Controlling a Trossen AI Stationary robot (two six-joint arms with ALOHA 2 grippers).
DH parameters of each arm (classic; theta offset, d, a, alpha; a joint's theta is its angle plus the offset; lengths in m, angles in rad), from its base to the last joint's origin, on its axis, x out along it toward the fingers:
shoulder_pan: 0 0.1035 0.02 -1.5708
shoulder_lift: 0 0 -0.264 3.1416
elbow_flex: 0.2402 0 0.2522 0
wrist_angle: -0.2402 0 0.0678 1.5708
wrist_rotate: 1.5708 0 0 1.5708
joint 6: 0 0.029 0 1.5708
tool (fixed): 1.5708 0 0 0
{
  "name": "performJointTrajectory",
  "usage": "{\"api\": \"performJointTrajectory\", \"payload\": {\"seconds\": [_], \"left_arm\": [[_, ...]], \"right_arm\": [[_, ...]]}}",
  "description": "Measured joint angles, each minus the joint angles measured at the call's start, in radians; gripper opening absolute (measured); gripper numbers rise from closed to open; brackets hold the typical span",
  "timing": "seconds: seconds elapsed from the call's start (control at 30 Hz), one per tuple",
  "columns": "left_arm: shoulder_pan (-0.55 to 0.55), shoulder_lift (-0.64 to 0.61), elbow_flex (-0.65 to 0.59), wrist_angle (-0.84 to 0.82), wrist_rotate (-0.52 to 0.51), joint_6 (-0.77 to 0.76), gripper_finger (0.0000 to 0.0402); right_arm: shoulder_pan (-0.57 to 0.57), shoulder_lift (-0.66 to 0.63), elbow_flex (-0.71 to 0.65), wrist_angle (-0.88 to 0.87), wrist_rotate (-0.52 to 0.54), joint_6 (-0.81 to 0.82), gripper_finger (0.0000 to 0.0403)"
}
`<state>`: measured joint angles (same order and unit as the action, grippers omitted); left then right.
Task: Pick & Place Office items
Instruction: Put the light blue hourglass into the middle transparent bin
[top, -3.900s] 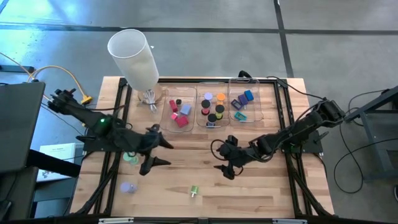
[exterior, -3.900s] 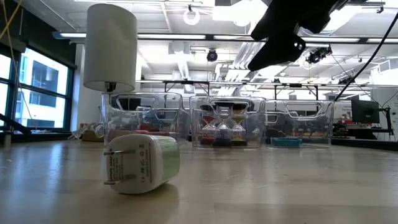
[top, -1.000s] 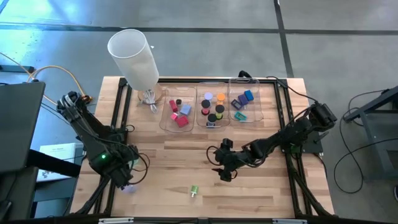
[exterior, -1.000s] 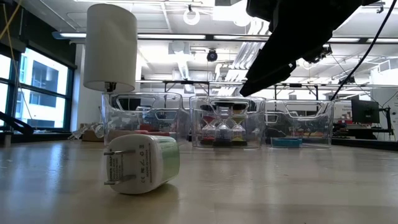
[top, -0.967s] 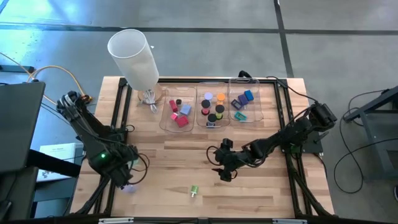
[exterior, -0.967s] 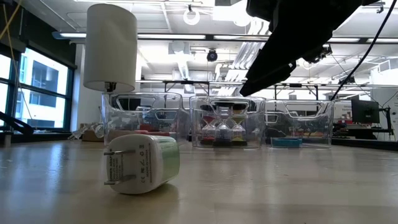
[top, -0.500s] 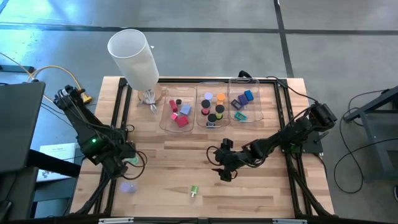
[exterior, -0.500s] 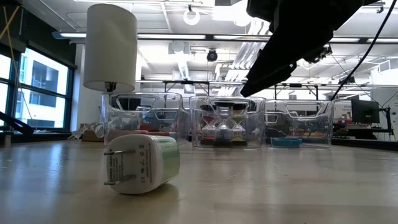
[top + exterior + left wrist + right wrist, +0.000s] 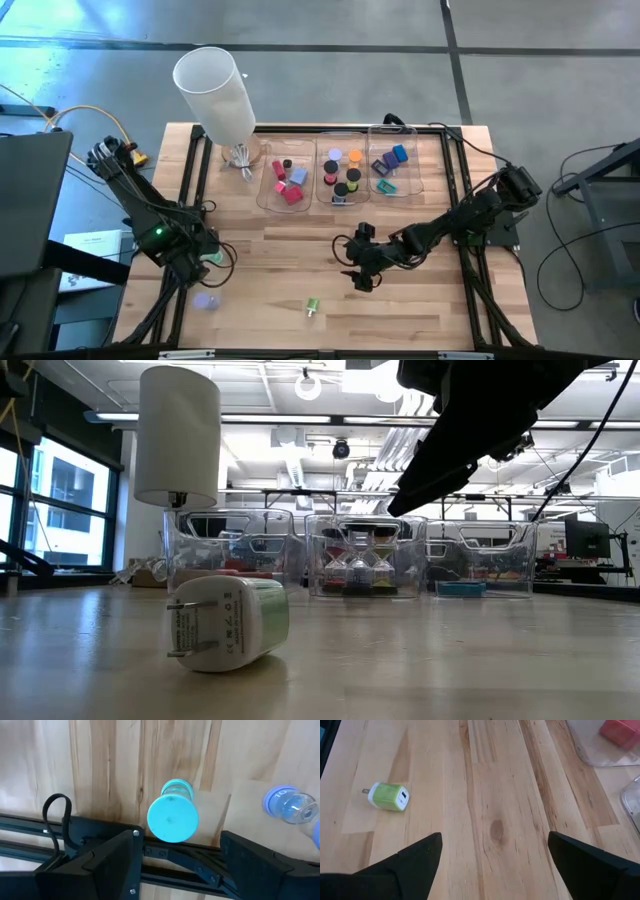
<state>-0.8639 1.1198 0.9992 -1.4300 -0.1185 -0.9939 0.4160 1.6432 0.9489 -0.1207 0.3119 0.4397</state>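
Left gripper (image 9: pixel 200 262) sits at the table's left edge, fingers (image 9: pixel 107 865) spread wide, nothing held, hovering right over the teal cap (image 9: pixel 172 817), which lies on the wood beside the black frame rail (image 9: pixel 55 827). Lavender cap (image 9: pixel 205 300) lies just toward the front edge from it, loose on the table (image 9: pixel 280 250). White translucent cylinder (image 9: pixel 215 92) stands at the back left corner. Green charger plug (image 9: pixel 311 307) lies on its side near the front centre, prongs out, well apart from both grippers; it fills the near foreground in the low view (image 9: pixel 225 622). Three clear trays at the back: left tray (image 9: pixel 268 190) has red/pink blocks and a black disc, middle tray (image 9: pixel 322 195) has black discs plus orange and lavender caps, right tray (image 9: pixel 420 175) has blue/purple clips and a teal piece. Right gripper (image 9: pixel 357 268) hangs over bare wood mid-table, in front of the middle tray, fingers (image 9: pixel 415 857) wide apart, empty.
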Motion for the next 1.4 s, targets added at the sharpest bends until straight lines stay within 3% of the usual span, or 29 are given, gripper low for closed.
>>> {"api": "performJointTrajectory", "payload": {"seconds": [0.27, 0.67, 0.93, 1.4], "left_arm": [[0.001, -0.025, -0.051, 0.038, 0.011, -0.055, 0.0291], [0.062, -0.024, -0.154, 0.157, 0.027, 0.009, 0.0291], [0.124, -0.024, -0.172, 0.182, 0.061, 0.037, 0.0291], [0.13, -0.024, -0.172, 0.191, 0.06, 0.021, 0.0291]], "right_arm": [[0.0, 0.0, 0.0, 0.005, 0.0, 0.001, 0.0352], [0.0, 0.0, 0.0, 0.005, 0.0, 0.003, 0.0352], [0.0, 0.0, 0.0, 0.005, 0.0, 0.004, 0.0352], [0.0, 0.0, 0.0, 0.004, 0.001, 0.001, 0.0352]]}}
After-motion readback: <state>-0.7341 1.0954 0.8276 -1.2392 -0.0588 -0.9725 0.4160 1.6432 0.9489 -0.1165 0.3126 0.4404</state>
